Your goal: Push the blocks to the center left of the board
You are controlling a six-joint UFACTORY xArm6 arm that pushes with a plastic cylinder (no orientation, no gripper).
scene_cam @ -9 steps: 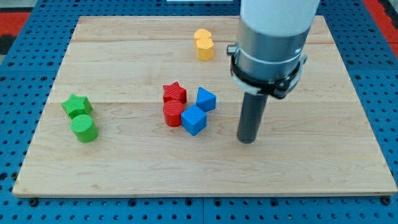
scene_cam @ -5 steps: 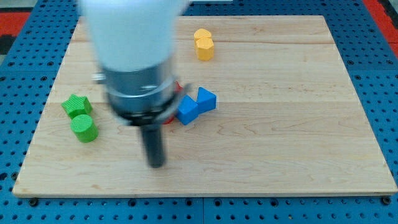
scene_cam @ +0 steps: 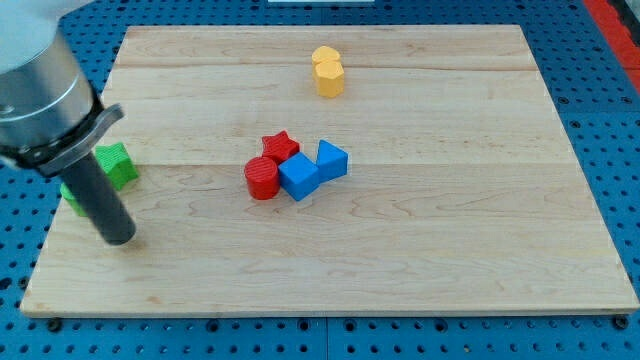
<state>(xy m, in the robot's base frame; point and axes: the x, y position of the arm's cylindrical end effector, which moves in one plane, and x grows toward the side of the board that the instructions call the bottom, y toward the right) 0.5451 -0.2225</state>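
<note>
My tip (scene_cam: pixel 119 238) sits at the board's (scene_cam: pixel 450 270) left edge, just below the green block (scene_cam: pixel 117 164), with the rod hiding another green piece behind it; no fingers on this rig. Red cylinder (scene_cam: pixel 262 179), red star (scene_cam: pixel 281 147) and a blue cube and triangle cluster touching near centre. Two yellow blocks (scene_cam: pixel 327 72) stand together near the top.

Bright, even light; sharp focus

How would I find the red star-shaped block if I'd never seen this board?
Look at the cluster near the middle of the wooden board. The red star sits at its top, touching the red cylinder and a blue cube; only it has points.
</note>
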